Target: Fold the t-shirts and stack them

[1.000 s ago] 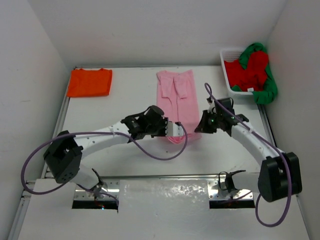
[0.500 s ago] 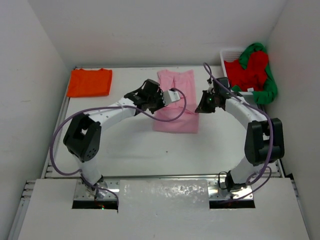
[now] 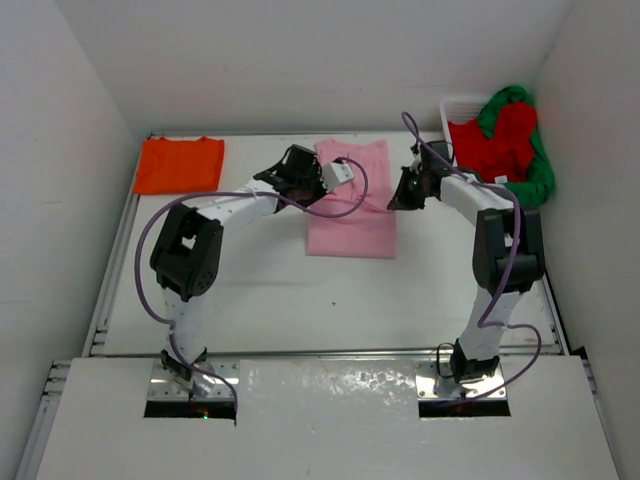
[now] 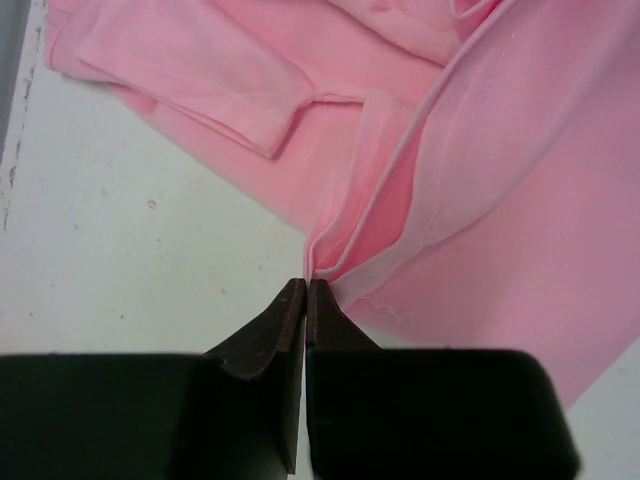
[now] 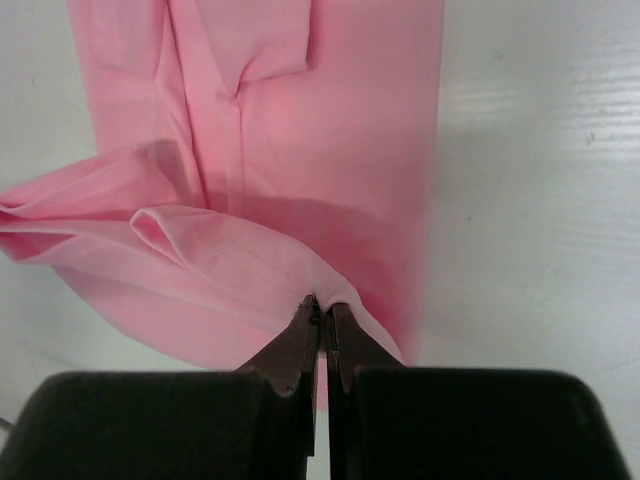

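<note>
The pink t-shirt (image 3: pixel 350 225) lies in the middle of the table, its near hem lifted and carried back over its far part. My left gripper (image 3: pixel 318 192) is shut on the hem's left corner, seen in the left wrist view (image 4: pixel 306 283) with pink cloth (image 4: pixel 480 180) pinched at the tips. My right gripper (image 3: pixel 392 203) is shut on the right corner (image 5: pixel 322 300), with pink cloth (image 5: pixel 300 130) beneath. The orange t-shirt (image 3: pixel 179 164) lies folded at the far left. The red t-shirt (image 3: pixel 495 140) and green t-shirt (image 3: pixel 535 180) sit in the basket.
The white mesh basket (image 3: pixel 455 105) stands at the far right corner against the right wall. Purple cables loop from both arms over the table. White walls close the table on the left, back and right.
Both grippers have moved away from the near side toward the back, carrying the pink shirt's near hem over its far part. The shirt now looks slightly shorter.
</note>
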